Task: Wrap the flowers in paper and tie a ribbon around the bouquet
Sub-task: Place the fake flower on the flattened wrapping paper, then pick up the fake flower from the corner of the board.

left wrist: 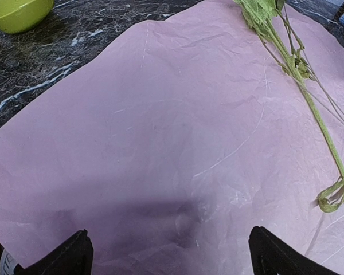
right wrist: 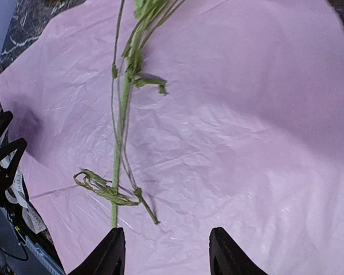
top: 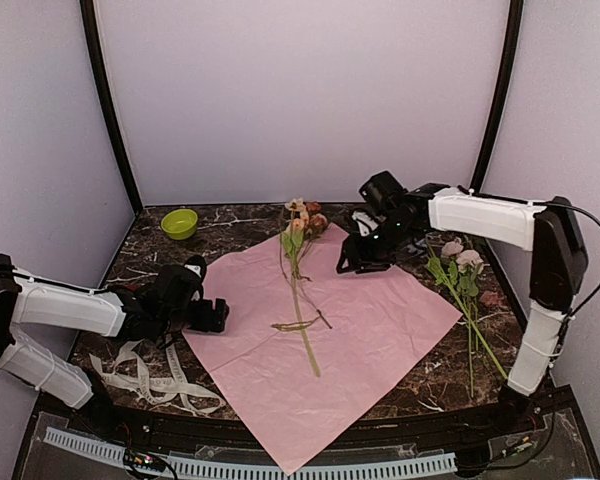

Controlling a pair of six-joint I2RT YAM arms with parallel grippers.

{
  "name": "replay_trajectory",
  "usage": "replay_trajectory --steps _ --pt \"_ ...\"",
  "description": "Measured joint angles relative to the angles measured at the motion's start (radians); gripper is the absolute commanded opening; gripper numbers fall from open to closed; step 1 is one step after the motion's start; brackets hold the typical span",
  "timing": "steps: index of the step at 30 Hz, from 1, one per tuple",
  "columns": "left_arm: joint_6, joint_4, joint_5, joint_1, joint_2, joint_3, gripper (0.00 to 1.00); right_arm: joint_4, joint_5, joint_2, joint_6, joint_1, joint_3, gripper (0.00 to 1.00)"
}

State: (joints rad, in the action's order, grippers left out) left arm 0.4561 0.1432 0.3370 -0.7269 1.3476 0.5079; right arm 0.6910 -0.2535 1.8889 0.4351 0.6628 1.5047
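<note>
While the left gripper (top: 214,316) and right gripper (top: 352,264) hang open and empty at opposite edges of the paper (top: 380,330), the flowers (top: 297,262) lie along its middle, probably light, wiry and crushable, best pinched low on the stems.

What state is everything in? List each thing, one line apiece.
Paper: spread flat on the table, lightly creased, not wrapped.
Flowers on the paper: lying loose across its middle, unwrapped.
Pink flowers: lying on the table, right of the paper.
Ribbon: loose and untied on the table, off the paper.
Green bowl: upright, far left.
Left hand: open, holding nothing.
Right hand: open, holding nothing.
</note>
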Motion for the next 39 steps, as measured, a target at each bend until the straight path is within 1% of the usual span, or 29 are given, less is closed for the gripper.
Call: replay_trajectory --steps 2,3,5,8,9,11,13,17,19,23,27,32,33,37,39 --pt "-0.001 -0.004 0.0 0.0 0.0 0.0 0.98 0.018 0.033 -0.105 -0.016 -0.054 -0.05 0.48" --pt "-0.005 -0.01 -0.001 0.0 0.0 0.002 0.98 0.028 0.055 -0.168 -0.023 -0.106 -0.084 0.47" --pt "-0.016 -0.027 -0.003 0.0 0.0 0.013 0.98 0.041 0.107 -0.272 -0.038 -0.239 -0.152 0.47" --pt "-0.045 -0.048 -0.007 0.0 -0.003 0.04 0.98 0.055 0.188 -0.367 -0.059 -0.428 -0.256 0.46" --pt "-0.056 -0.055 -0.009 0.0 -0.004 0.051 0.98 0.061 0.205 -0.387 -0.066 -0.491 -0.296 0.46" --pt "-0.096 -0.072 -0.018 0.0 -0.004 0.086 0.99 0.071 0.228 -0.401 -0.077 -0.585 -0.364 0.5" --pt "-0.143 -0.083 -0.031 0.0 -0.003 0.126 0.99 0.076 0.241 -0.401 -0.082 -0.676 -0.43 0.51" --pt "-0.227 -0.082 -0.054 0.0 0.012 0.206 0.99 0.061 0.254 -0.405 -0.076 -0.802 -0.523 0.52" --pt "-0.245 -0.076 -0.069 0.003 0.022 0.226 0.99 0.049 0.254 -0.414 -0.069 -0.832 -0.563 0.51" --pt "-0.265 -0.07 -0.114 0.007 0.031 0.228 0.99 0.014 0.241 -0.457 -0.049 -0.865 -0.644 0.4" --pt "-0.27 -0.061 -0.137 0.01 0.031 0.224 0.99 -0.026 0.202 -0.433 -0.037 -0.875 -0.671 0.32" --pt "-0.274 -0.053 -0.147 0.011 0.031 0.214 0.99 -0.055 0.214 -0.357 -0.034 -0.875 -0.677 0.31" --pt "-0.274 -0.047 -0.148 0.011 0.03 0.211 0.99 -0.058 0.224 -0.352 -0.034 -0.875 -0.68 0.27" --pt "-0.278 -0.027 -0.158 0.011 0.026 0.196 0.99 -0.071 0.24 -0.352 -0.036 -0.875 -0.69 0.06" --pt "-0.278 -0.022 -0.161 0.011 0.026 0.192 0.99 -0.082 0.239 -0.35 -0.04 -0.875 -0.697 0.0"
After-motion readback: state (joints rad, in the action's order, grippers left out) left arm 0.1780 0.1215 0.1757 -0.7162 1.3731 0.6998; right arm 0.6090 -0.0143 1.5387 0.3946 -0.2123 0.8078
